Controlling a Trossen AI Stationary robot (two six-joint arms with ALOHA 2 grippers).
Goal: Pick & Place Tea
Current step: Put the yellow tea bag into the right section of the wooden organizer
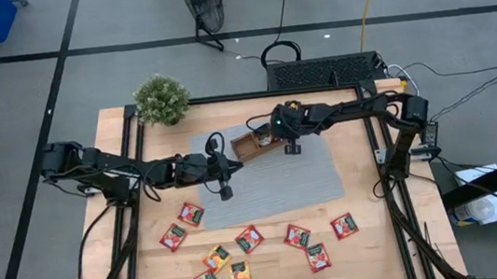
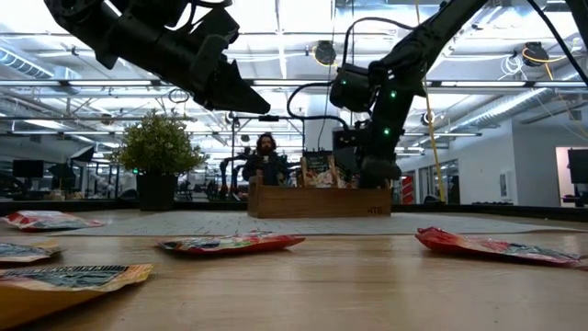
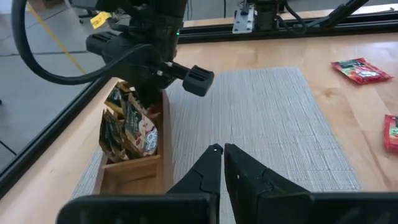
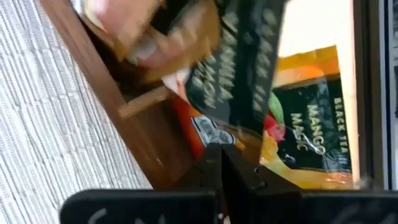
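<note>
- Your right gripper (image 1: 293, 148) hangs directly over the wooden tray (image 1: 251, 146), with the packets standing inside it just below its tips. Its fingers are pressed together, and you have nothing in them that shows.
- From the right wrist view you are looking almost straight down onto a yellow packet (image 4: 311, 118) and a darker one beside it, both standing in the tray under your closed tips.
- Your left gripper (image 1: 225, 190) hovers over the grey mat (image 1: 318, 174), with the tray just beyond it. Its fingers (image 3: 208, 168) are all but shut, only a sliver between them, and they carry nothing.
- Done so far, as I read it: several packets already stand upright in the tray (image 3: 130, 127), packed close in at least one compartment.
- Left to do: about nine packets lie flat on the bare table (image 1: 384, 255), on the side of your left gripper away from the tray. A red one (image 1: 190, 214) lies nearest it, others such as the one at (image 1: 344, 226) well apart from either tool.
- My judgement: you are partway through, with a good share still loose. With both tools empty, the next pick belongs to the loose row.
</note>
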